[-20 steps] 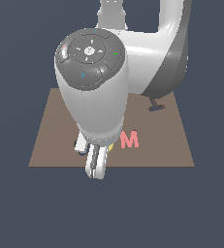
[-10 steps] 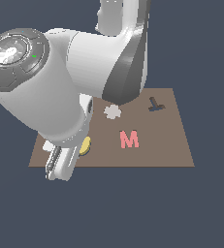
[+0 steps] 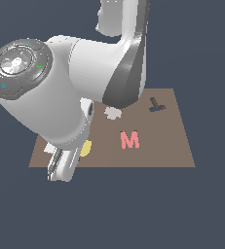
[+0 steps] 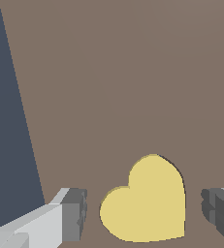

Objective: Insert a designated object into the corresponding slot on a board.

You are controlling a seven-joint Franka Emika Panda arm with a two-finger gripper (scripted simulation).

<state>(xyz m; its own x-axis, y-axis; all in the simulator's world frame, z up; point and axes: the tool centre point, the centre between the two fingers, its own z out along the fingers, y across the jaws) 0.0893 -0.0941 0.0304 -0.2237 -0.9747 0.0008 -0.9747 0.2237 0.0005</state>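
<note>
The pale-yellow heart block (image 4: 145, 201) lies flat on the brown board (image 4: 133, 87). It sits between my two fingers (image 4: 73, 213), with a gap on each side. A thin dark line runs along one edge of the heart; no open heart-shaped slot shows in either view. My gripper (image 4: 145, 213) is open and touches nothing. In the exterior view the heart (image 3: 86, 148) peeks out beside the gripper (image 3: 60, 170) at the board's (image 3: 162, 151) front corner on the exterior view's left. The arm hides most of it.
A pink M (image 3: 129, 140) lies mid-board. A grey flower-shaped piece (image 3: 113, 113) lies behind it, partly under the arm. A dark T-shaped slot (image 3: 156, 104) is at the back on the exterior view's right. The board's edge (image 4: 21, 121) is near one finger.
The arm has swung toward the exterior view's left, carrying the gripper and heart from the board's front middle to its front-left corner. Little has moved in the last half second.
</note>
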